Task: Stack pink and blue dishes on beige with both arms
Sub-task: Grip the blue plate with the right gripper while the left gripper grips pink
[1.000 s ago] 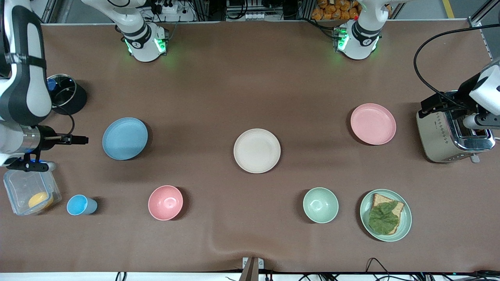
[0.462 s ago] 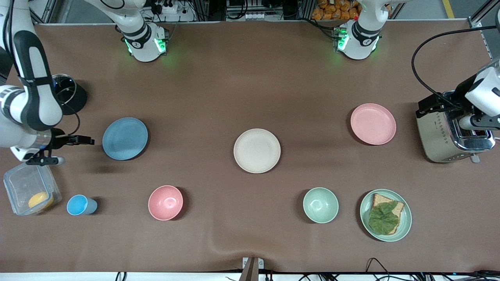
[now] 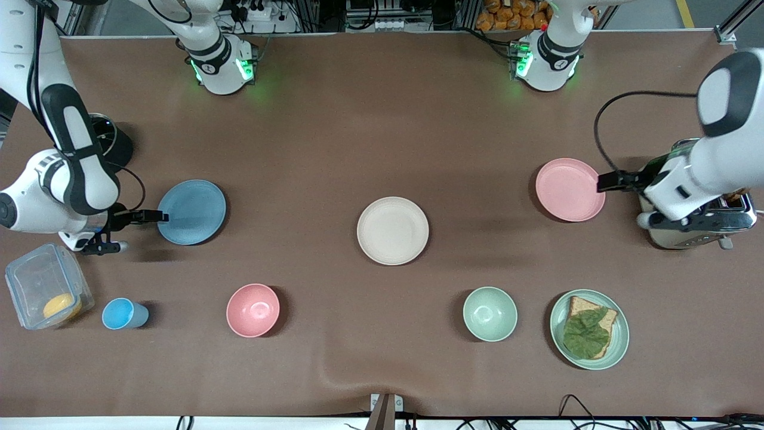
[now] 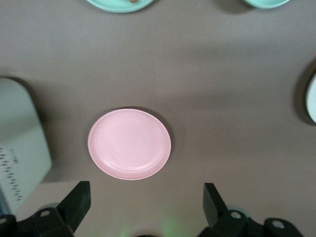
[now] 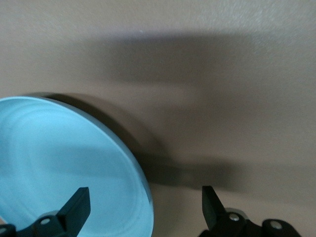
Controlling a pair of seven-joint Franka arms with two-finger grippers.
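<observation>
Only the right arm is at its plate, both grippers empty: the right gripper (image 3: 160, 215) sits at the rim of the blue plate (image 3: 191, 212) toward the right arm's end of the bench (image 3: 382, 119), fingers (image 5: 74, 207) spread wide. The left gripper (image 3: 604, 181), equally wide, is still high above the pink plate (image 3: 570, 189) beside the toaster (image 3: 686, 230). Each plate lies between its gripper and the bare beige plate (image 3: 393, 230) at mid-bench, well apart from both.
</observation>
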